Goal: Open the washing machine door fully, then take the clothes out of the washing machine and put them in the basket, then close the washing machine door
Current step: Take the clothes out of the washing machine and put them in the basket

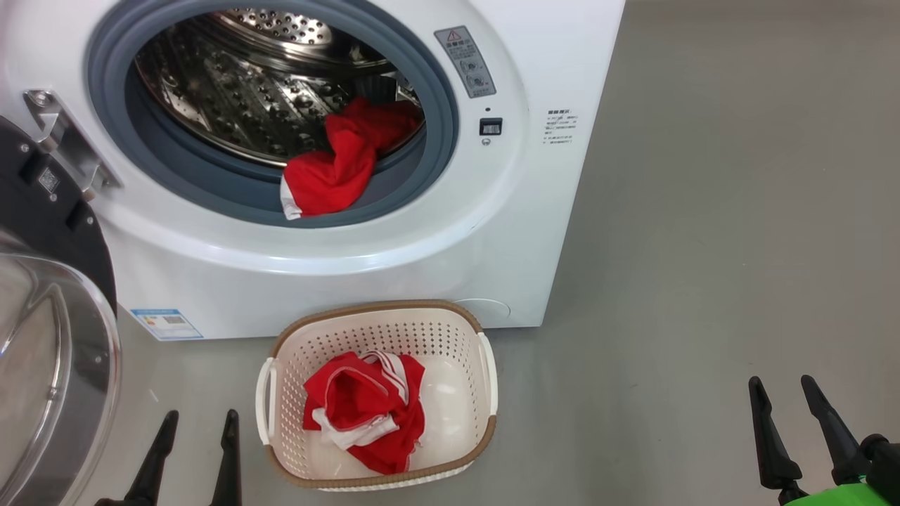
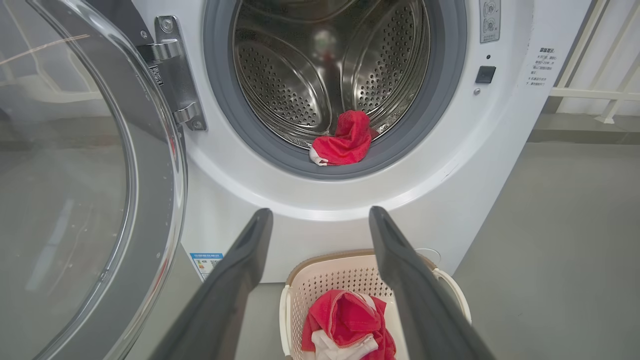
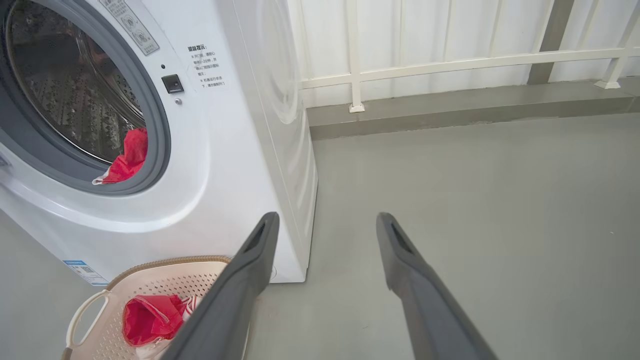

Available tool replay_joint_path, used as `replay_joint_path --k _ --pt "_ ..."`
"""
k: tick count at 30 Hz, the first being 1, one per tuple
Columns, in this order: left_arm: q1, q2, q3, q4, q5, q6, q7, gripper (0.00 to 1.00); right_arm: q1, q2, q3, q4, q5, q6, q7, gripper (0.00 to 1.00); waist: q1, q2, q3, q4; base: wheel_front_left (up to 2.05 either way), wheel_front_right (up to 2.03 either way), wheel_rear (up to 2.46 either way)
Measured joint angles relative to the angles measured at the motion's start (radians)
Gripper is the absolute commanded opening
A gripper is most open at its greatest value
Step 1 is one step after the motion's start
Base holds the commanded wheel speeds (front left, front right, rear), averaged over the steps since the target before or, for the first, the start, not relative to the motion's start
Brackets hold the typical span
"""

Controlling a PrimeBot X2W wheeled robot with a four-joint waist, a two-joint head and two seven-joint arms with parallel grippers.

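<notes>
My left pincer [image 1: 200, 419] and right pincer [image 1: 780, 385] hang with fingers apart, empty. Between them, the basket [image 1: 380, 308] holds one red garment [image 1: 365, 411]. A second garment [image 1: 337, 172] drapes over the washer's [image 1: 492, 246] grey ring [image 1: 211, 190]. The door [image 1: 56, 365] stands open on my left.

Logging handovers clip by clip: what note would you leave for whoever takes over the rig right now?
Both open and empty: left pincer low beside the door, right pincer over the floor right of the washer.
Door swung wide open, at the left.
First garment lies in the basket in front of the washer.
Second garment hangs over the grey ring at the drum mouth.
Done: door open, one garment in the basket.
Left: take out the second garment, put it in the basket, close the door.
</notes>
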Motion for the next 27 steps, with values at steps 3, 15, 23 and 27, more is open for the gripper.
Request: replay_joint_path --k 3,15,23,27 --pt "0.001 0.0 -0.003 -0.002 -0.018 0.001 0.0 1.0 0.0 0.001 0.0 0.0 0.0 0.0 0.0 1.0 0.0 -0.0001 -0.001 -0.001 0.0 0.0 0.0" --pt "-0.031 0.0 -0.055 0.048 -0.023 0.001 0.0 1.0 -0.002 0.001 0.0 -0.005 0.0 0.0 0.0 1.0 0.0 0.0 0.016 0.002 0.0 0.0 0.0" --pt "-0.246 0.012 -0.117 0.16 -0.016 0.0 0.0 1.0 -0.048 0.008 0.011 -0.01 0.0 0.0 0.0 1.0 0.0 0.0 0.08 -0.004 0.0 0.0 0.0" --pt "-0.401 0.021 -0.166 0.233 -0.016 0.0 0.0 1.0 -0.094 0.016 0.026 -0.014 0.0 0.0 0.0 1.0 0.0 0.0 0.13 -0.01 0.0 0.0 0.0"
